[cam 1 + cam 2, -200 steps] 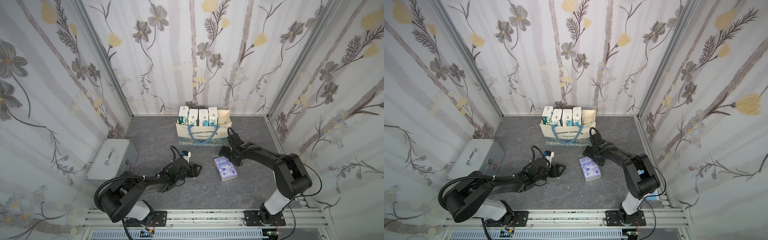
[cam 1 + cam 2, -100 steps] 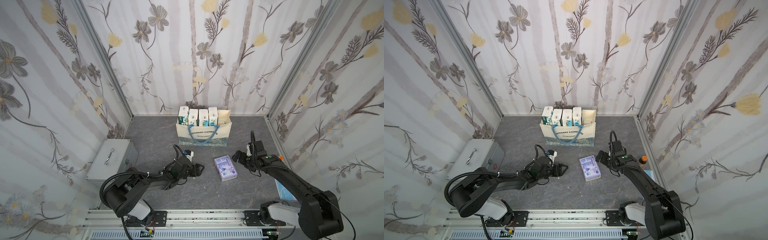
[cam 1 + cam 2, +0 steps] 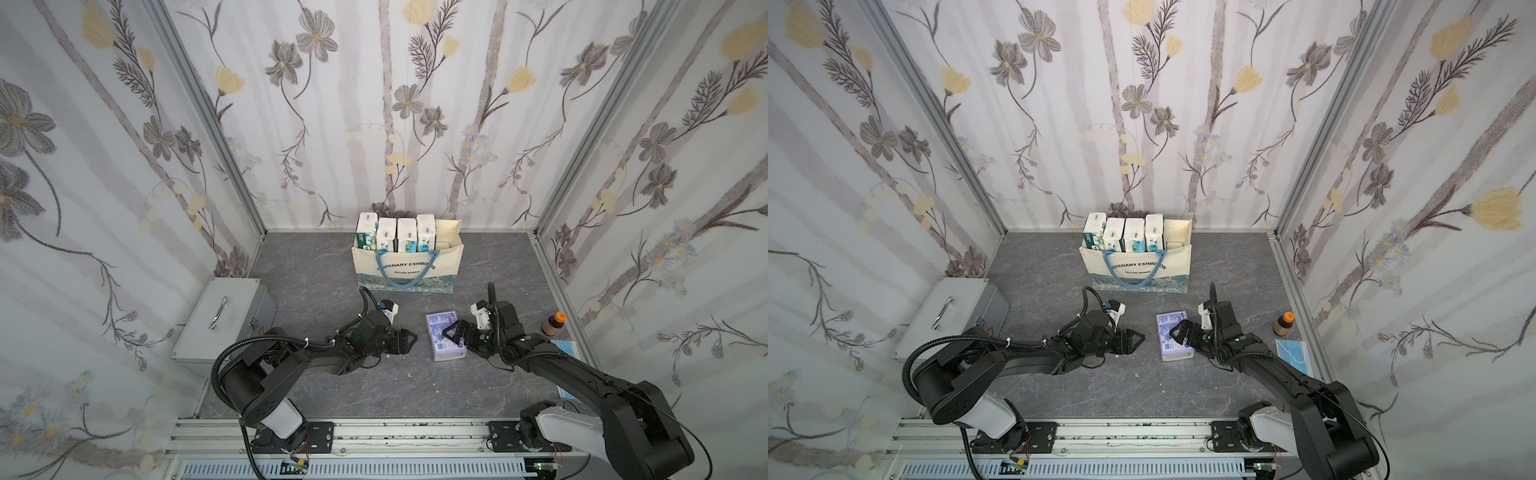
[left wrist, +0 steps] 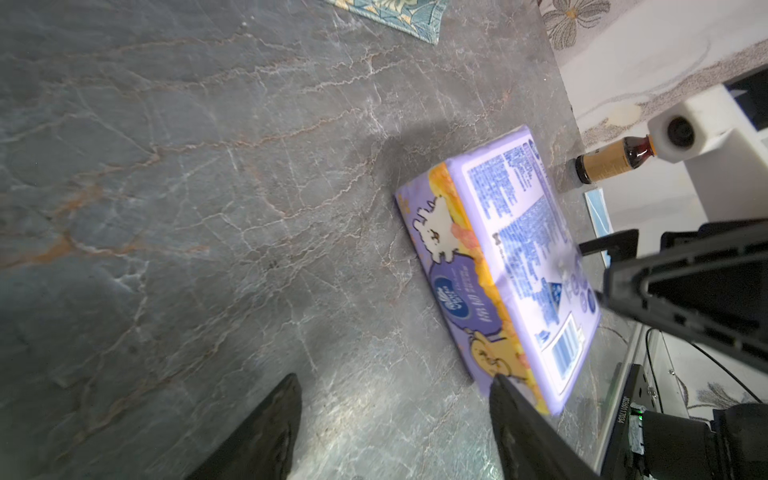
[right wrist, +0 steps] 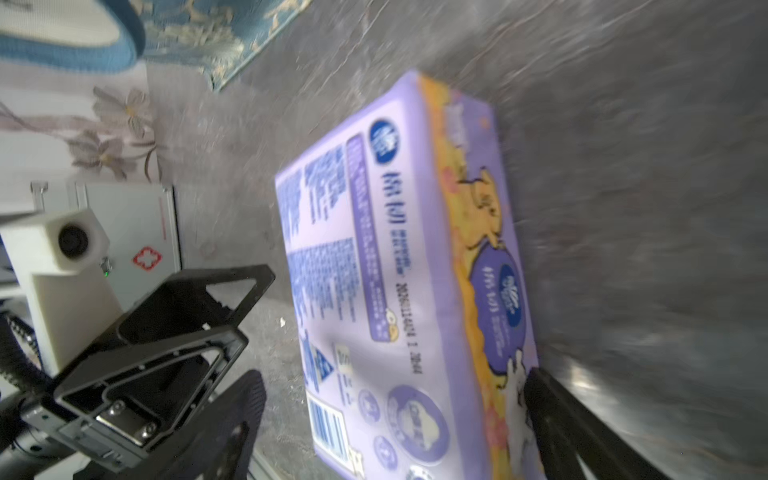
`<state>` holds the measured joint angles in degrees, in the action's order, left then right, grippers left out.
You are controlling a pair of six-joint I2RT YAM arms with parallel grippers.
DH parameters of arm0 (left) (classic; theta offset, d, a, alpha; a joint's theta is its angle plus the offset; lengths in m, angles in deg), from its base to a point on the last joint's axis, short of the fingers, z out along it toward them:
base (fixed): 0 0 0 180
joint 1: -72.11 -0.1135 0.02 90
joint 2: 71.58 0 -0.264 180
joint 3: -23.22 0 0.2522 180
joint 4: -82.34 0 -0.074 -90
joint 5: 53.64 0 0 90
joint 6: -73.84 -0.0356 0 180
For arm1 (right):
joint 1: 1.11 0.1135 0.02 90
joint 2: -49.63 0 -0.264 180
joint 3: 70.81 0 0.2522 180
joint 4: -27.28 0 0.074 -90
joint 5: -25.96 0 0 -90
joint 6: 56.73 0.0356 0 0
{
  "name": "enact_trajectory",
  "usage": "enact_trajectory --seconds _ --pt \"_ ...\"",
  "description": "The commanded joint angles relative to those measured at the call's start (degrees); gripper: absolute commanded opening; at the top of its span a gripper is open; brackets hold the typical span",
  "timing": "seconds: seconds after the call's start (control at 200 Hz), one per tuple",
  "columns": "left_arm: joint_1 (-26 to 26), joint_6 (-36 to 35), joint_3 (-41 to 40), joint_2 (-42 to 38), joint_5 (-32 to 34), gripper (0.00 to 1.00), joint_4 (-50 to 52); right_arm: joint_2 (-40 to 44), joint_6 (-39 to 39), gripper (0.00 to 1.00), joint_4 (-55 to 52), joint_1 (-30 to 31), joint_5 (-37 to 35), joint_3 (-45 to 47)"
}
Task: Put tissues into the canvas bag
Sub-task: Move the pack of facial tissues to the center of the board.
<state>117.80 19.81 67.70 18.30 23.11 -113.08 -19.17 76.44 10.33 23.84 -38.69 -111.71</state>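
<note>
Lying flat on the grey marbled tabletop [image 3: 324,266], a lavender tissue pack [image 3: 437,328] sits between the widely spread jaws of the right gripper [image 5: 392,378]. The left gripper [image 3: 412,340], jaws also apart and empty, is just beside it. Four packs [image 3: 397,235] stand upright in the canvas bag [image 3: 407,272] by the flowered back wall [image 3: 374,124]; a metal case [image 3: 224,316] sits left.

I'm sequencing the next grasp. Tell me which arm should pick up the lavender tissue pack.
Right. The right arm has its open jaws on either side of the lavender pack. The left arm has open jaws too, but they sit beside the pack, not around it.
</note>
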Motion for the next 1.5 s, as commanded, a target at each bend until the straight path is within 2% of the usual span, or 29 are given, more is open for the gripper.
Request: enact_trajectory --seconds 0.0,0.07,0.12,0.185,0.275,0.36,0.485,0.67,0.804,0.979,1.139,1.349,1.499 --pt "0.0 -0.6 -1.1 -1.9 2.3 0.73 -0.7 -3.5 7.1 0.97 11.3 8.1 2.1 -1.1" --pt "0.0 -0.5 -2.7 -3.7 3.8 0.73 -1.7 -5.4 11.8 0.95 17.5 14.0 1.5 -1.9" --pt "0.0 -0.5 -3.8 -5.0 4.8 0.73 -2.4 -4.9 13.3 0.95 18.0 16.0 -0.2 -2.7" --pt "0.0 -0.5 -5.0 -6.7 5.9 0.73 -2.9 -2.4 12.9 0.96 14.4 16.1 -3.1 -4.2" --pt "0.0 -0.5 -6.1 -8.1 7.0 0.73 -3.2 1.7 7.7 0.98 4.6 15.0 -9.6 -7.3" --pt "0.0 -0.5 -5.9 -7.8 7.1 0.73 -2.9 3.0 3.8 0.99 -1.8 12.3 -10.8 -10.2" --pt "0.0 -0.7 -4.3 -6.2 6.0 0.73 -2.0 1.4 0.1 0.99 -1.4 6.3 -7.3 -11.0" --pt "0.0 -0.8 -4.4 -6.3 6.1 0.73 -1.9 -7.4 -8.7 0.99 -2.8 -2.0 -3.1 -15.8" --pt "0.0 -0.8 -4.3 -6.2 6.1 0.73 -1.8 -14.2 -12.7 0.98 -5.2 -2.9 -0.4 -20.1" --pt "0.0 -0.7 -4.3 -6.2 6.4 0.73 -1.7 -18.0 -10.7 0.96 -2.0 -2.8 2.5 -19.1" --pt "0.0 -0.7 -4.0 -5.8 6.4 0.73 -1.4 -18.0 -7.3 0.95 2.4 -1.4 5.4 -15.7" --pt "0.0 -0.9 -3.8 -8.0 9.4 0.73 1.5 -16.3 -4.1 0.95 6.1 5.0 3.5 -11.5" --pt "0.0 0.1 -5.6 -12.3 13.3 0.73 4.1 -15.7 4.2 0.94 17.8 10.2 3.4 -4.3"
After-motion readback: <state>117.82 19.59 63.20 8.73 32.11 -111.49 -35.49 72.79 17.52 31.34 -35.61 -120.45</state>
